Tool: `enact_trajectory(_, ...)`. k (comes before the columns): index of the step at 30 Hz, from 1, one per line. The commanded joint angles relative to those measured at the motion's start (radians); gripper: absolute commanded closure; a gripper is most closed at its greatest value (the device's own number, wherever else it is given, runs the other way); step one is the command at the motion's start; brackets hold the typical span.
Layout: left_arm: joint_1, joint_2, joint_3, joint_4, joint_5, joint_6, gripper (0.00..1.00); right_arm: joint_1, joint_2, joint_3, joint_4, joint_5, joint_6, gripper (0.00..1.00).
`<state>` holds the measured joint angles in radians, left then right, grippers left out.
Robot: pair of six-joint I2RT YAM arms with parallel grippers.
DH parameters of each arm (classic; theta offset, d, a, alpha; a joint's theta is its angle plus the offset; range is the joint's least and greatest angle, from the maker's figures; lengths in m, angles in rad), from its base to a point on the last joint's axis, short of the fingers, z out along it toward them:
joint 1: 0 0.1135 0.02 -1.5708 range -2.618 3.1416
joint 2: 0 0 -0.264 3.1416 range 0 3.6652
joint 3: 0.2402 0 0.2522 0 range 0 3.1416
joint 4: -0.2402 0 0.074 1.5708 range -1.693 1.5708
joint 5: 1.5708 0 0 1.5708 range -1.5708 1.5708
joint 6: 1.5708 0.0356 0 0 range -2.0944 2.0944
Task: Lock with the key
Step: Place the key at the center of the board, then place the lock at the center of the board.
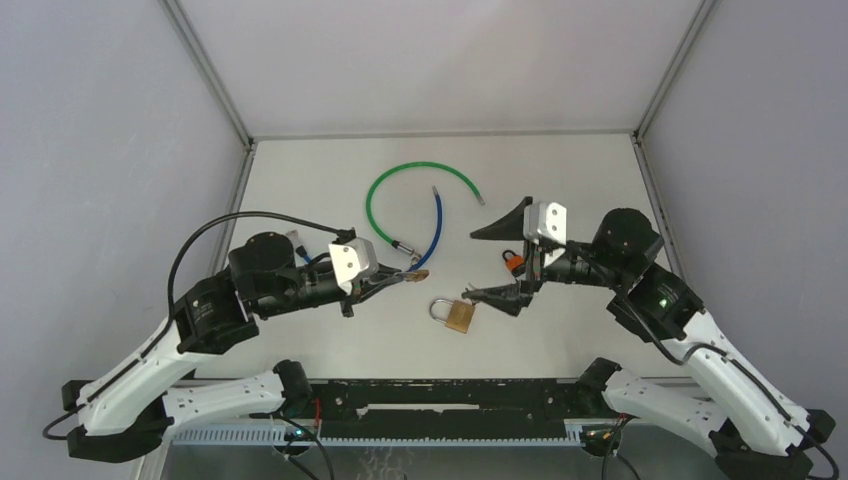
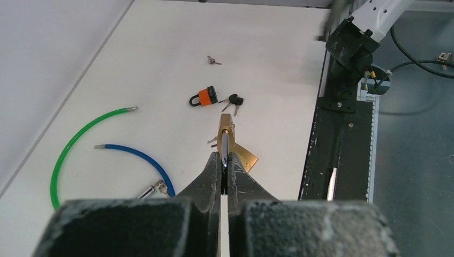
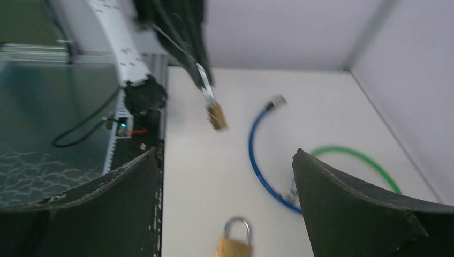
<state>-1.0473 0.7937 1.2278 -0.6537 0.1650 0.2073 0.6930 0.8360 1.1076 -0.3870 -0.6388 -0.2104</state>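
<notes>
- The right tool is gaping wide above the desk, gripping nothing.
- The left tool is pinching a small brass padlock by its shackle, its jaws nearly closed.
- The brass padlock is lying by the middle of the near edge, with its shackle pointing toward the left edge.
- The small padlock's body is aiming toward the right edge, and the larger padlock is lying on the desk below; both arms are near.

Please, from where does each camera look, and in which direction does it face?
Top external: above and behind the arms, facing down on the table; left arm, right arm and bases show.
Left wrist: on the left arm, facing along the shut left hand, which pinches a small brass item, towards the orange padlock.
Right wrist: on the right arm, facing past the open right hand towards the left hand.
Shared: both wrist views show the blue cable and the brass padlock.
</notes>
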Motion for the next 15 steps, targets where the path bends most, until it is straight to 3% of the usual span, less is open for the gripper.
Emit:
enact_trajectory(1, 0.003, 0.002, -0.007, 0.057, 0.051, -0.016, 1.0, 0.144, 0.055, -0.025, 0.193, -0.112, -0.025, 0.01)
enact_trajectory(5, 0.003, 0.009, 0.0, 0.053, 0.076, -0.02, 1.0, 0.258, 0.133, 0.023, 0.198, 0.068, -0.087, 0.01)
enact_trajectory(9, 0.002, 0.014, 0.001, 0.052, 0.095, -0.019, 1.0, 0.266, 0.205, 0.073, 0.163, 0.104, -0.108, 0.09)
enact_trajectory(13, 0.003, 0.014, 0.0, 0.051, 0.098, -0.02, 1.0, 0.264, 0.247, 0.086, 0.148, 0.072, -0.111, 0.38)
enact_trajectory(15, 0.003, 0.017, 0.002, 0.051, 0.101, -0.021, 1.0, 0.263, 0.259, 0.087, 0.15, 0.07, -0.091, 0.7)
